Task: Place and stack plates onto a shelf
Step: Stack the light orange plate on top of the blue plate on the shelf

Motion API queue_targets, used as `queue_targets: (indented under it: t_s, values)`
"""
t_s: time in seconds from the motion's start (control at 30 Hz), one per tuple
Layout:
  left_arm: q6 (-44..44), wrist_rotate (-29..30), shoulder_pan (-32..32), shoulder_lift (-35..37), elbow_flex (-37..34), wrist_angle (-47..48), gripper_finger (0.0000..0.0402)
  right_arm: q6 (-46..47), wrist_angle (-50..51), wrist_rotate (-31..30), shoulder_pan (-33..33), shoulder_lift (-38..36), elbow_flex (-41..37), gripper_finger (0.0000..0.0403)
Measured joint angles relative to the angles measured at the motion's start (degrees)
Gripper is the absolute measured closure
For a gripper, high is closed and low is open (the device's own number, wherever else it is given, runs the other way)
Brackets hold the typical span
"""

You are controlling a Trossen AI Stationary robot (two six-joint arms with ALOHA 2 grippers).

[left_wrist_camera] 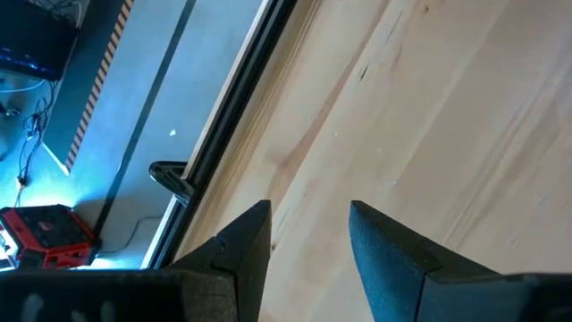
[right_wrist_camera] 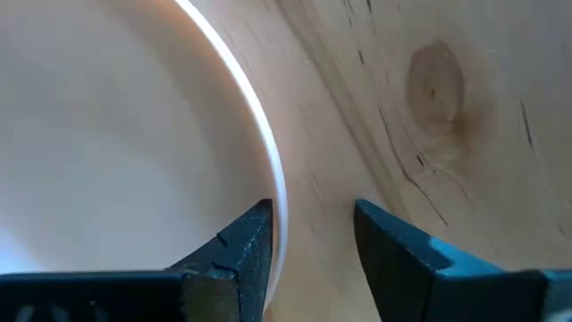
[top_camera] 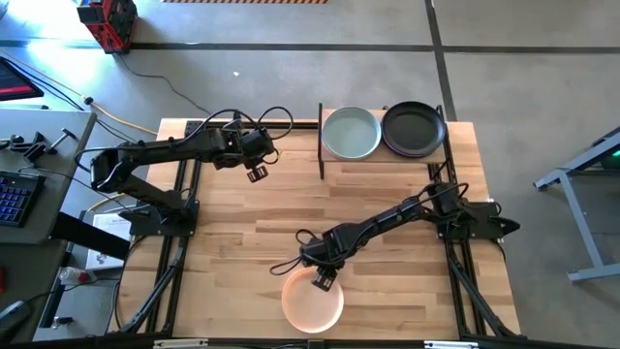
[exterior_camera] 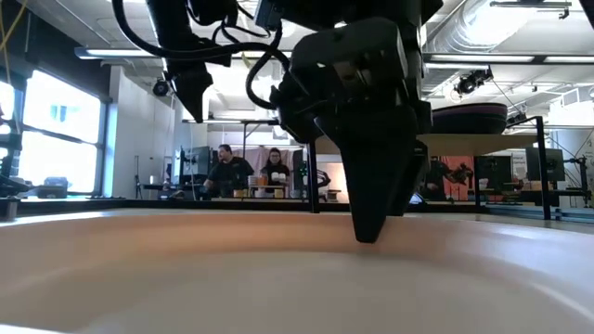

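Your right gripper [top_camera: 323, 281] straddles the far rim of the peach-pink plate [top_camera: 312, 302] at the table's near edge, fingers narrowly parted, not yet pinching. Treat it as stiff, smooth and probably slippery; take the rim squarely. Your left gripper [top_camera: 257, 174] hovers open, far-left.

Left gripper [left_wrist_camera: 308, 234] hung above the pale wooden plank tabletop [left_wrist_camera: 429, 116], its two dark fingers [left_wrist_camera: 246, 246] spread with bare wood showing in the gap and nothing held between them. Tabletop filled most of the view, grain running diagonally. A black metal frame rail [left_wrist_camera: 234, 116] ran along the table edge, with a short dark bracket [left_wrist_camera: 172, 177] sticking out from it. Past the edge was grey floor [left_wrist_camera: 152, 89] with an orange-and-black striped tape line [left_wrist_camera: 98, 80]. A red and black box-like device [left_wrist_camera: 45, 234] sat on the floor, thin cables [left_wrist_camera: 31, 134] near it.
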State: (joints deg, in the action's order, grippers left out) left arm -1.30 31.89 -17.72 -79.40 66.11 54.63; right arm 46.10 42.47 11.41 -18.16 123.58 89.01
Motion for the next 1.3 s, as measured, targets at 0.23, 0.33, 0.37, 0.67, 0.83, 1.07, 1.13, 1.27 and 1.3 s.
queue_targets:
  t_s: [0.23,0.33,0.37,0.67,0.83,1.07,1.13,1.27,1.3]
  values:
    - [-0.13,-0.01,0.0,0.0,0.0,-0.31,0.0259,0.36,0.55,0.99,0.38,0.13,-0.04,0.0317]
    - [-0.13,-0.01,0.0,0.0,0.0,-0.44,0.0259,-0.03,1.22,2.21,1.04,-0.02,-0.05,0.038]
    - [-0.13,-0.01,0.0,0.0,0.0,-0.44,0.0259,-0.61,1.62,2.61,1.31,-0.08,-0.11,0.0391]
    - [-0.57,-0.01,0.0,0.0,0.0,-1.44,0.0259,-8.52,8.98,2.39,5.43,-2.57,-0.37,0.04]
    - [-0.63,-0.04,0.0,0.0,0.0,-1.62,0.0259,-15.09,12.06,2.28,8.96,-4.03,-0.37,0.0402]
    - [-1.62,-2.4,-0.01,0.0,0.0,-1.57,0.0259,-23.0,16.4,2.25,14.1,-8.78,-0.33,0.0403]
    - [-1.88,-2.98,0.0,0.02,0.0,-1.63,0.0259,-25.4,17.59,2.2,15.61,-10.33,-0.31,0.0403]
    - [-3.25,-3.02,-0.14,0.0,0.0,-1.77,0.0259,-29.3,20.5,2.24,19.2,-13.69,-0.28,0.0403]
    - [-3.66,-3.02,-0.26,0.02,0.0,-1.83,0.0259,-30.11,21.22,2.32,20.21,-14.59,-0.28,0.0403]
